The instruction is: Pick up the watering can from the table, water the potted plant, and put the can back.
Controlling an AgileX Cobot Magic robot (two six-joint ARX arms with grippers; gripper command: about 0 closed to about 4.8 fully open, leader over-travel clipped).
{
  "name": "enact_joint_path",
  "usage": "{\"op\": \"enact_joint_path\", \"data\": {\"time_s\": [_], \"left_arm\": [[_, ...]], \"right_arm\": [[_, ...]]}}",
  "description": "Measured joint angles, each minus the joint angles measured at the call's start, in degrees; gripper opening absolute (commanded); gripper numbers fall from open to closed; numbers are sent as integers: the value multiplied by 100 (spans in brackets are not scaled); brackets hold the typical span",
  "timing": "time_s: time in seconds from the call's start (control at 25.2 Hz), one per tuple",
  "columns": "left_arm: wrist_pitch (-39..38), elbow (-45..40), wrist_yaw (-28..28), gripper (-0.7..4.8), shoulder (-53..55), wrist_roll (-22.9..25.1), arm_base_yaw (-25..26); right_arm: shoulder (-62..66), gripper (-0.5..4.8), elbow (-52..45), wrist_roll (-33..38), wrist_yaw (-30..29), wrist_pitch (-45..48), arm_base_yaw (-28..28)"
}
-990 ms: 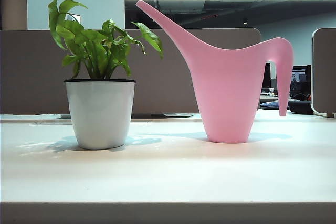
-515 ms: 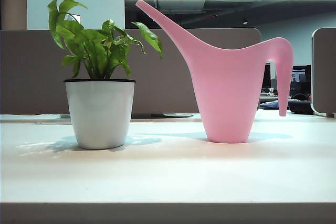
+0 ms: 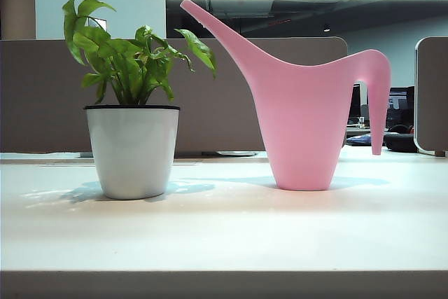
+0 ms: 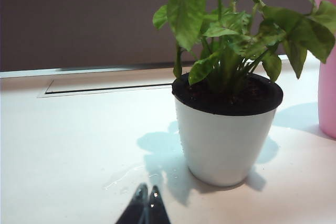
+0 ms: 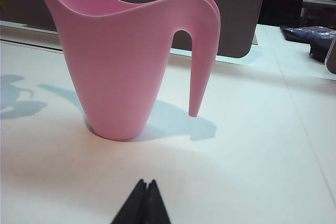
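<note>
Left gripper: we log its fingertips pressed together, seemingly empty, low over the table, the potted plant upright just ahead. Right gripper: closed likewise, the watering can standing ahead, untouched.

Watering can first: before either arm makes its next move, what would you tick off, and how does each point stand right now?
1. Watering can standing upright on the table: ok.
2. Can apart from the potted plant, a gap between them: ok.
3. Right gripper short of the can, holding nothing: ok.
4. Right gripper's fingertips together, so it cannot take the handle as it is: not ok for a grasp.
5. Left gripper shut, near the pot but clear of it: ok.
6. Wet patch on the table to the left of the pot: present; whether the can holds water: cannot tell.
</note>
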Motion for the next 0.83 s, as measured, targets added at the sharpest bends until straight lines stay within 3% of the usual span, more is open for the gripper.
{"op": "enact_joint_path", "data": {"time_s": [0.24,0.4,0.83], "left_arm": [[37,-20,17,-5,0,120,0],[-66,-20,-361,-5,0,151,0],[-197,-20,-361,-5,0,151,0]], "right_arm": [[0,-1,0,-44,179,0,0],[0,-1,0,-42,208,-44,0],[-2,-1,0,-17,205,-433,0]]}}
